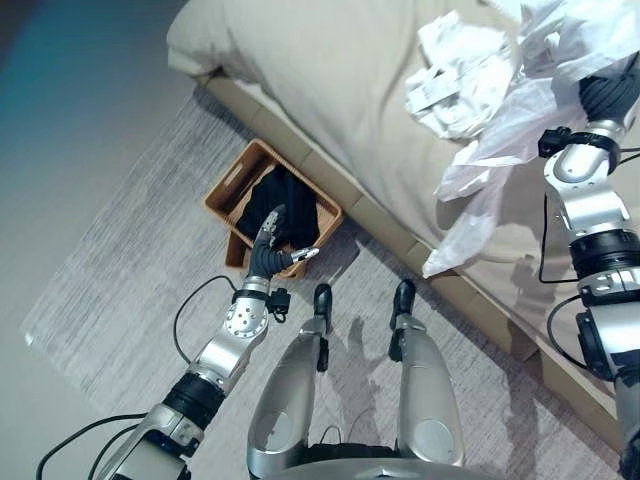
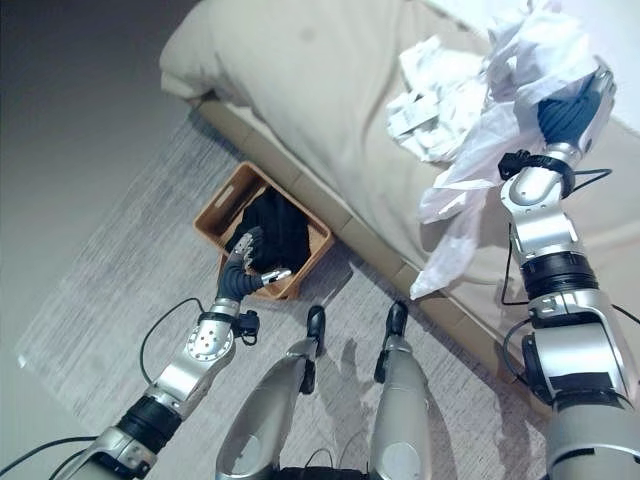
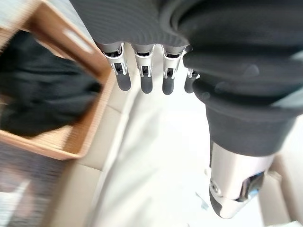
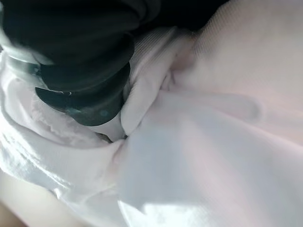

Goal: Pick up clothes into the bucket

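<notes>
A brown wicker basket [image 1: 228,180] stands on the rug beside the bed, with black clothes [image 1: 287,205] piled inside. My left hand [image 1: 266,250] hovers open over the basket's near edge, holding nothing; its straight fingers [image 3: 144,80] show in the left wrist view beside the basket [image 3: 57,146]. My right hand [image 1: 604,96] is raised above the bed, wrapped in a thin white garment [image 1: 490,150] that hangs from it down to the bed's edge. That cloth [image 4: 199,156] folds round the hand's dark cover [image 4: 80,71] in the right wrist view.
A second crumpled white garment [image 1: 455,80] lies on the beige bed [image 1: 330,70]. The bed's low frame [image 1: 380,225] runs diagonally just behind the basket. A grey rug [image 1: 130,290] covers the floor under the basket.
</notes>
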Robot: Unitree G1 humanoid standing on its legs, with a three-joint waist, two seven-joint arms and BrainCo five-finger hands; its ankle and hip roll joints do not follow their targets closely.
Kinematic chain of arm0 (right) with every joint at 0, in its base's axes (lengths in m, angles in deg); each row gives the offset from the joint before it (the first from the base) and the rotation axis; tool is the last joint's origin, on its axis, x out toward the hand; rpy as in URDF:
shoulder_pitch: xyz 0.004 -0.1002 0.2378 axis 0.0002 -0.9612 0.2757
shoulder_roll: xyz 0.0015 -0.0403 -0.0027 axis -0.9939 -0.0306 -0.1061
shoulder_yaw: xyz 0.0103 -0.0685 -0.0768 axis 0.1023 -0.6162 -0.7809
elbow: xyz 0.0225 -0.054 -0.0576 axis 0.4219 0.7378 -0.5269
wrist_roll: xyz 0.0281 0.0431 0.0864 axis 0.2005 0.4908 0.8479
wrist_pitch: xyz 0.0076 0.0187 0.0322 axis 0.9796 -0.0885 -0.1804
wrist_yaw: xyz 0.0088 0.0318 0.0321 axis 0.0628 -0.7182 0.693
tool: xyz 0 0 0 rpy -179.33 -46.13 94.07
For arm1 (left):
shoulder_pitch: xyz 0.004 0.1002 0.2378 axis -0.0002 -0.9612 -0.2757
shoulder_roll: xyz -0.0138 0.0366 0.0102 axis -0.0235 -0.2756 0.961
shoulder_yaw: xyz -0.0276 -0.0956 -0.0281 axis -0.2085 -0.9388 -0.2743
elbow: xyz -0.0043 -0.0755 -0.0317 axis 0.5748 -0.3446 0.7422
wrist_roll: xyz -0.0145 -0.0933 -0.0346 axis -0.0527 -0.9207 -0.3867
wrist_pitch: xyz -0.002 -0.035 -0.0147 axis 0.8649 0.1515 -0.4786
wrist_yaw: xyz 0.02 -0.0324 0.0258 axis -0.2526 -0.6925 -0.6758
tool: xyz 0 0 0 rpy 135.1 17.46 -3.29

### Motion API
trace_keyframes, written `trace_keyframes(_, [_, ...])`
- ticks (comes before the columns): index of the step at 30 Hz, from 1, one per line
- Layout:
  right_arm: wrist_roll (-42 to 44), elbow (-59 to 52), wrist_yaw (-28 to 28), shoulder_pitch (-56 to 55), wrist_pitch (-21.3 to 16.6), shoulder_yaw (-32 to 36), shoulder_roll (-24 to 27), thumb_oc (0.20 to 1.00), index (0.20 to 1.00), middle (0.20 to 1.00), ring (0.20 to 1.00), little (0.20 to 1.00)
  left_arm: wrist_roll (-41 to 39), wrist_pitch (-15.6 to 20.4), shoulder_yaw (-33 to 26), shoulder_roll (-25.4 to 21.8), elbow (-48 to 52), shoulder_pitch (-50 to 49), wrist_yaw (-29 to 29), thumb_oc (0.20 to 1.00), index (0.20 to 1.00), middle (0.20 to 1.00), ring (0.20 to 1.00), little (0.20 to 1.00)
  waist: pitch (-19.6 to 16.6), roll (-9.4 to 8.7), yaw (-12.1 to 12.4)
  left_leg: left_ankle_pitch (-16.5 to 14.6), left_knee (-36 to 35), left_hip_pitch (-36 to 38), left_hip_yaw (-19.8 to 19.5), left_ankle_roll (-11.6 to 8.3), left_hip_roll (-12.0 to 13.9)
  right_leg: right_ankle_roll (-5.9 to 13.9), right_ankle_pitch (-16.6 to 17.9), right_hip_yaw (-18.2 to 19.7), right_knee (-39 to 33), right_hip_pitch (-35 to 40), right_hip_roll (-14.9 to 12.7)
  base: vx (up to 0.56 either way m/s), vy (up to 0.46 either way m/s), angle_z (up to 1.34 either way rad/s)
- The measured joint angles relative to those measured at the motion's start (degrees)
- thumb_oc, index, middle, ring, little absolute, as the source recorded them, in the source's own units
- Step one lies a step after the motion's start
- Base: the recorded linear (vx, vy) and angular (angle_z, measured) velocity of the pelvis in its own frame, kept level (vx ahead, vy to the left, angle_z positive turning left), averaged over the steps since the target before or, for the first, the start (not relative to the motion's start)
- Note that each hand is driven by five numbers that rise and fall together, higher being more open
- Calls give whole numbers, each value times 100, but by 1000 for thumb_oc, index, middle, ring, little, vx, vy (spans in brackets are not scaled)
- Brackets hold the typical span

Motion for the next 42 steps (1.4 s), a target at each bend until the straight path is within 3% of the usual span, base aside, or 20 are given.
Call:
trace_keyframes(3, [-259, -945, -37, -551, -10, 442, 34, 200, 200, 200, 200, 200, -1, -12, -254, -43, 125, -86, -163, 1000, 1000, 1000, 1000, 1000, -149, -186, -90, -56, -249, 563, 112, -34, 56, 38, 70, 47, -378, 552, 83, 113, -20, -25])
trace_keyframes(6, [-373, -1216, -135, -950, -74, 577, 38, 200, 200, 200, 200, 200, 1, -7, -333, -146, 415, -98, -285, 1000, 1000, 1000, 1000, 1000, -703, -389, -142, -97, -376, 674, 182, -62, 119, 50, 124, 58, -543, 663, 139, 95, -20, -14])
trace_keyframes(7, [-405, -1377, -246, -1033, -71, 623, 36, 200, 200, 200, 200, 200, 1, -3, -379, -143, 506, -109, -355, 1000, 1000, 1000, 1000, 1000, -730, -408, -183, -58, -435, 807, 171, -55, 122, 4, 223, 56, -576, 793, 174, 111, -35, -3])
trace_keyframes(12, [-522, -1791, -743, -1313, -126, 621, 13, 200, 200, 200, 200, 200, -42, -35, -404, -122, 693, -99, -647, 1000, 1000, 1000, 1000, 1000, -968, -357, -261, -111, -626, 1340, 240, -89, 201, -13, 222, 64, -819, 1304, 257, 105, -34, -9])
trace_keyframes(16, [-519, -2341, -1450, -1525, -169, 534, 18, 200, 200, 200, 200, 200, -165, -127, -445, -176, 1196, 55, -948, 1000, 1000, 1000, 1000, 1000, -1118, -350, -327, -110, -856, 1886, 322, -92, 263, -15, 224, 98, -1098, 1849, 347, 101, -36, -11])
trace_keyframes(17, [-515, -2428, -1656, -1594, -224, 447, 34, 200, 200, 200, 200, 200, -172, -127, -443, -161, 1267, 95, -1024, 1000, 1000, 1000, 1000, 1000, -1350, -329, -365, -129, -931, 1957, 347, -119, 296, -14, 223, 123, -1186, 1907, 378, 82, -31, -11])
trace_keyframes(23, [-414, -2922, -2582, -1798, -320, -33, 317, 200, 200, 200, 200, 200, -160, -145, -414, -151, 1278, 391, -1248, 1000, 1000, 1000, 1000, 1000, -1910, -271, -395, -167, -1169, 2349, 393, -175, 401, -16, 228, 151, -1501, 2314, 504, 63, -21, -5])
trace_keyframes(28, [-270, -3249, -3155, -1800, -402, -526, 487, 200, 200, 200, 200, 200, -150, -151, -178, -147, 1277, 476, -1368, 1000, 1000, 1000, 1000, 1000, -2138, -233, -382, -170, -1240, 2454, 393, -179, 449, -34, 241, 153, -1622, 2439, 546, 16, -4, -1])
trace_keyframes(34, [-31, -3578, -3748, -1755, -420, -1092, 654, 200, 200, 200, 200, 200, -227, -241, 242, -145, 1278, 686, -1601, 1000, 1000, 1000, 1000, 1000, -2149, -240, -364, -170, -1246, 2548, 378, -179, 474, -49, 260, 130, -1654, 2563, 571, 0, 0, 0])
trace_keyframes(42, [571, -4430, -4269, -1669, -439, -1514, 538, 200, 200, 200, 200, 200, -166, -246, 272, -27, 1251, 740, -1618, 1000, 1000, 1000, 1000, 1000, -2156, -242, -338, -164, -1234, 2541, 325, -189, 490, -68, 265, 32, -1653, 2588, 582, -16, 3, 3])
